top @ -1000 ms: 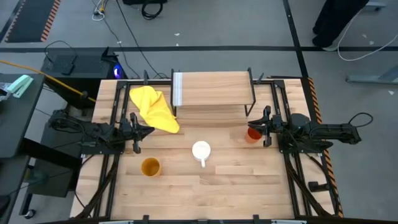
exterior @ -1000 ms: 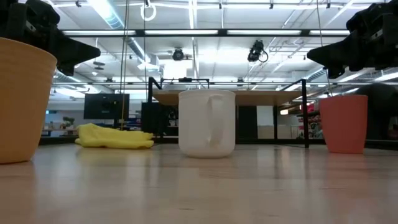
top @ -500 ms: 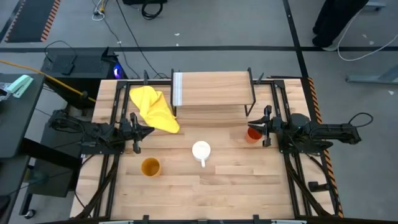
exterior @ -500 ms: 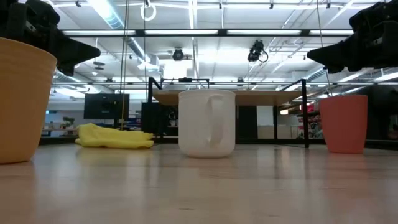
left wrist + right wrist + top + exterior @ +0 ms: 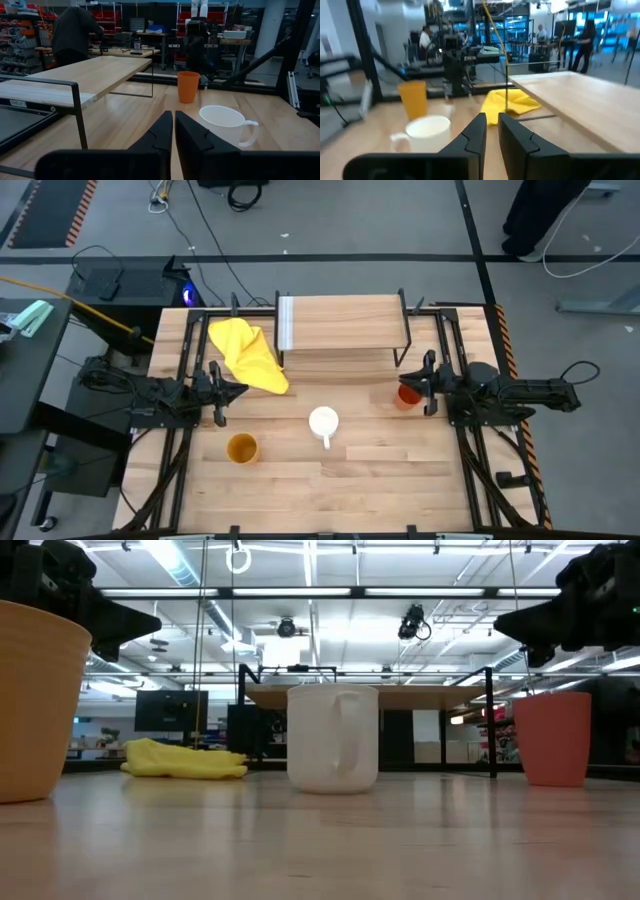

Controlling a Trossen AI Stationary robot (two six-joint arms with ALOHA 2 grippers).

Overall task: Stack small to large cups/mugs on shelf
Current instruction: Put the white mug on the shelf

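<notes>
The white mug (image 5: 323, 421) stands upright at mid-table, its handle toward the near edge. An orange-red cup (image 5: 405, 397) stands upright to its right, and a yellow-orange cup (image 5: 242, 447) to the near left. The shelf (image 5: 345, 325) stands on its black legs at the far edge, with nothing on its board. My right gripper (image 5: 408, 385) is slightly open and hovers just above the orange-red cup (image 5: 552, 738), clear of its rim. My left gripper (image 5: 240, 390) is shut and waits in the air at the table's left, pointing toward the mug (image 5: 222, 122).
A crumpled yellow cloth (image 5: 245, 355) lies by the shelf's left, white-strip end. Black rails run along the table's left and right sides under the arms. Bare wood lies between the cups and the near edge. A person (image 5: 75, 35) stands in the room beyond the table.
</notes>
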